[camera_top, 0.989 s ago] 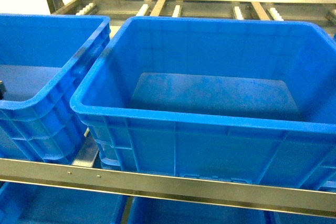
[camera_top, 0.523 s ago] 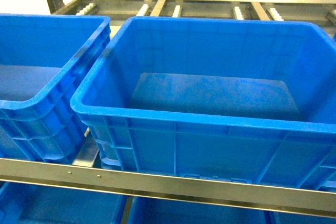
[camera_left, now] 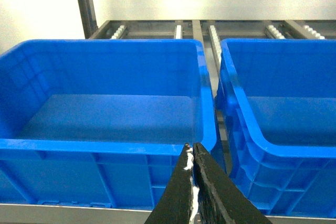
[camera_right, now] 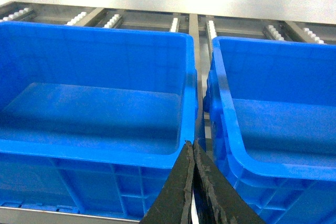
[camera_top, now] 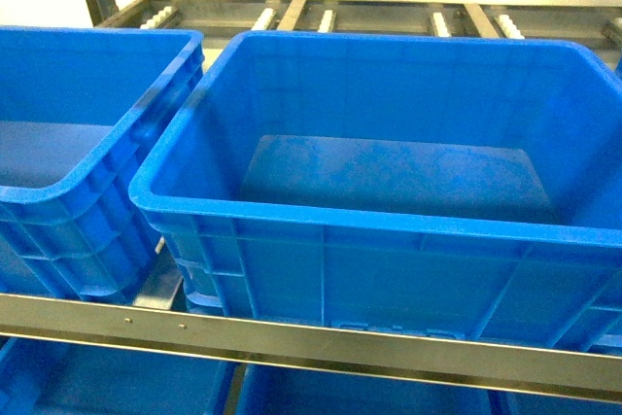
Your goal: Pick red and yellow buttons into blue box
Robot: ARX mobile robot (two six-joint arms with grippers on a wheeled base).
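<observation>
The red and yellow buttons are out of view in every frame. A large deep blue box [camera_top: 321, 221] with a bare floor fills the middle of the head view. Neither gripper shows in the head view. In the left wrist view my left gripper [camera_left: 191, 148] is shut, its black fingers pressed together in front of the near wall of a blue crate [camera_left: 105, 148]. My right gripper [camera_right: 192, 145] is shut too, held before the near corner of another blue crate [camera_right: 94, 153]. Nothing is held in either one.
A second blue crate [camera_top: 97, 211] stands left of the middle box, with a narrow gap between them. More crates stand to the right [camera_left: 278, 150] [camera_right: 273, 166]. A metal shelf rail [camera_top: 292, 337] runs along the front, roller tracks [camera_top: 326, 18] behind, and more blue crates [camera_top: 97, 386] below.
A small dark shape at the left edge of the head view, inside the left crate, has gone out of view. The crates have not moved.
</observation>
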